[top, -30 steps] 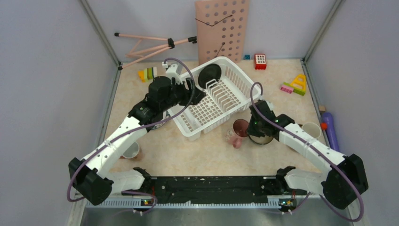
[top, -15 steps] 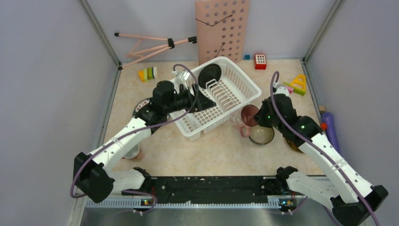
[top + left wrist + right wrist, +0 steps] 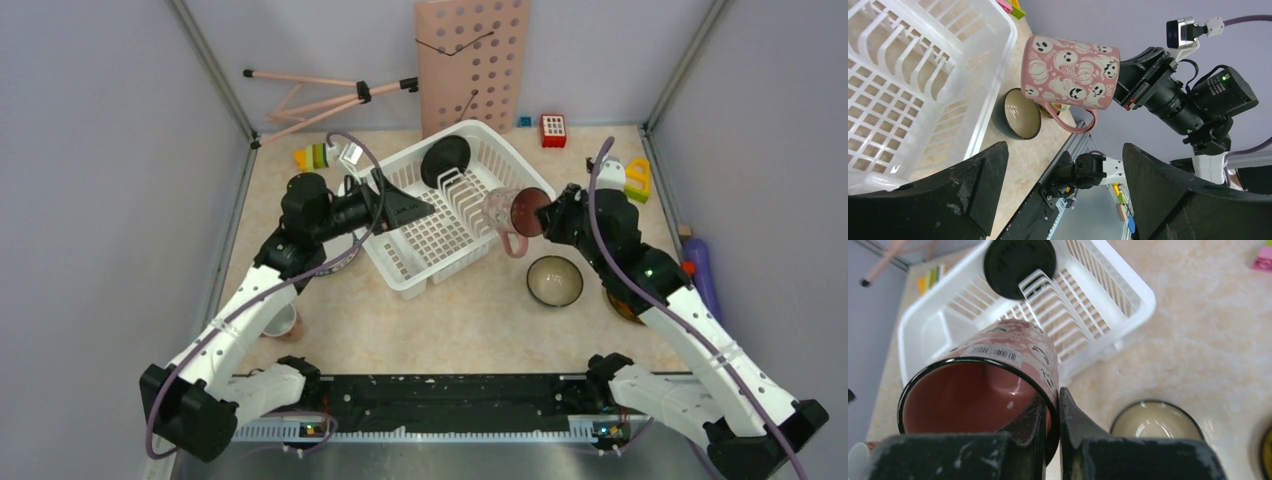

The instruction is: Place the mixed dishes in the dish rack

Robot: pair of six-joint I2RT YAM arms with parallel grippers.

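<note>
One rack (image 3: 437, 238) sits mid-frame holding one black plate (image 3: 445, 160). Around it are one mug (image 3: 503, 212), one bowl (image 3: 555, 281) and, lower left, one cup (image 3: 283, 321). Two more plates show only as rims, a left plate (image 3: 338, 258) and a right plate (image 3: 621, 306). Along the top are one pegboard (image 3: 472, 65), one tripod (image 3: 320, 95), one red block (image 3: 552, 130) and two block clusters, a left cluster (image 3: 314, 156) and a right cluster (image 3: 636, 177), with one purple cylinder (image 3: 706, 278) at the right edge.

We see a pink perforated board (image 3: 472, 62) leaning against the back wall, and a folded pink tripod (image 3: 320, 95) lying to its left. At the back of the beige marbled counter (image 3: 450, 320) sit a red block (image 3: 553, 130), a small blue block (image 3: 524, 121) and a yellow, green and white block cluster (image 3: 313, 156). Along the right edge we find a purple cylinder (image 3: 701, 275) and, farther back, a yellow block (image 3: 637, 178).
</note>
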